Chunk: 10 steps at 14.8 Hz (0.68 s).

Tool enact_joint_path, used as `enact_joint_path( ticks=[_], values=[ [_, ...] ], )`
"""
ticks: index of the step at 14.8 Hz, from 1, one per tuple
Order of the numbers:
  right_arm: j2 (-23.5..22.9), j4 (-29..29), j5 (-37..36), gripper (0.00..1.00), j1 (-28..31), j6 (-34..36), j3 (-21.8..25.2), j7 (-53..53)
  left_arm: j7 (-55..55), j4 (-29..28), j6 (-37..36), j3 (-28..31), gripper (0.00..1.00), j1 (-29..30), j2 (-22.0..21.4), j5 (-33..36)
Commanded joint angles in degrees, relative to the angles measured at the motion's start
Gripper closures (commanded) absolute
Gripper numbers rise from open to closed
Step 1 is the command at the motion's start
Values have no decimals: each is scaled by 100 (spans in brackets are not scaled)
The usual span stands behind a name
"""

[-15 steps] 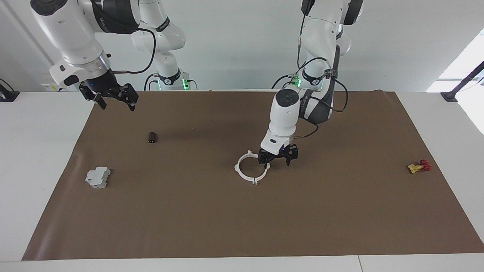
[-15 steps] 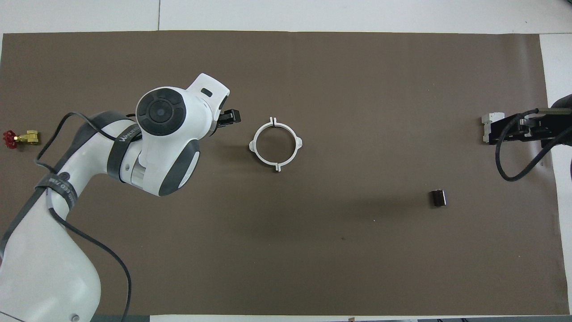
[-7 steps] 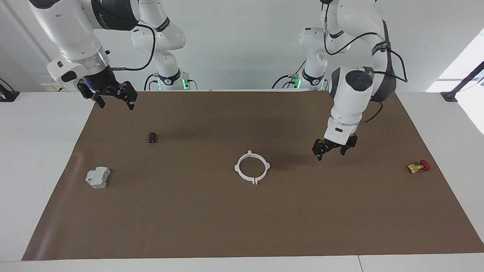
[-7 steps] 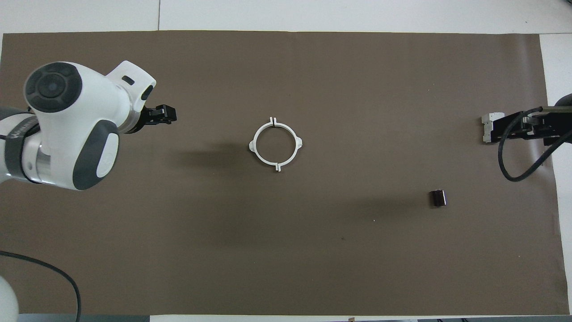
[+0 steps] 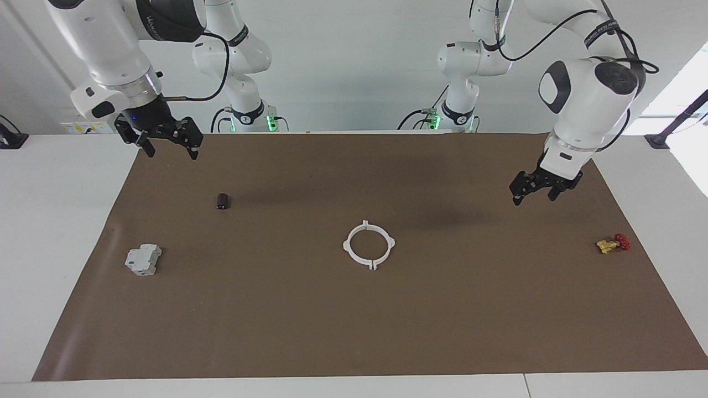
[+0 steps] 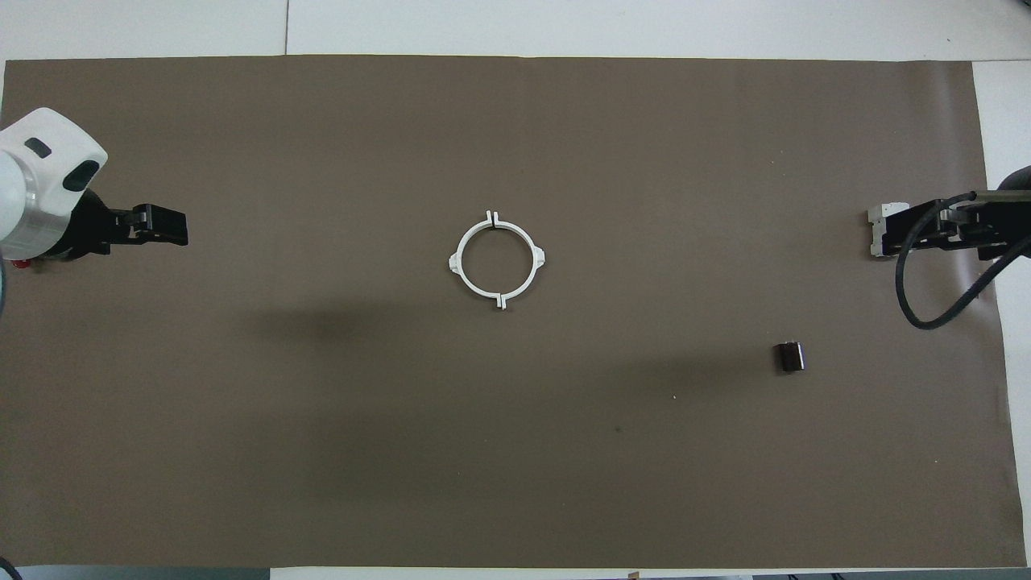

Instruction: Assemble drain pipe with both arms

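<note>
- The drain pipe [image 5: 369,245] lies flat on the brown mat [image 5: 354,320] at the middle of the worktop, its two white half-ring arcs set end to end as one ring with four small outer tabs; thin seams show at two facing tabs, so I judge the halves are together
- I reckon it is very light: thin hard plastic, hollow in the middle, probably a little springy if squeezed across the ring and stiffer along its wall
- It looks smooth and likely slippery, and being so low it gives little height to pinch; I would take it across the thin wall of one arc, midway between tabs, one finger inside the ring and one outside, and keep off the seams so the halves are not pried apart
- My left jaws [image 5: 539,187] hang wide and empty over the mat toward the left arm's end, well apart from the ring
- My right jaws [image 5: 166,141] hang wide and empty over the mat's edge at the right arm's end, waiting
- The mat is matt, papery and faintly creased, so the ring may slide on it if nudged
- A grey blocky box [image 5: 143,260], ribbed and angular, and a small dark cylinder [image 5: 222,201] lie toward the right arm's end
- A small yellow and red valve [image 5: 613,243] lies toward the left arm's end
</note>
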State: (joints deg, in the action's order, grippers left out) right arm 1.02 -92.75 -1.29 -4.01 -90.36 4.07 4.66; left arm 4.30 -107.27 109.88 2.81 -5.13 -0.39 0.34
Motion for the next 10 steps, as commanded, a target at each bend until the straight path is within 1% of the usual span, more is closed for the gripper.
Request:
enact_joint_path(
  ticks=[1,4,6,10],
  values=[
    [12,46,15,0,76,45,-55,-105,-289,223,-614,9,0,195,-180,-104],
    [12,46,24,0,93,27,-64,-105,-491,557,-1195,17,0,451,-250,-192],
    [12,46,32,0,102,27,-64,-123,-527,899,-1625,17,0,539,-242,-192],
    [12,46,32,0,102,27,-64,-132,-553,1567,-2083,79,0,600,-58,-174]
  ],
)
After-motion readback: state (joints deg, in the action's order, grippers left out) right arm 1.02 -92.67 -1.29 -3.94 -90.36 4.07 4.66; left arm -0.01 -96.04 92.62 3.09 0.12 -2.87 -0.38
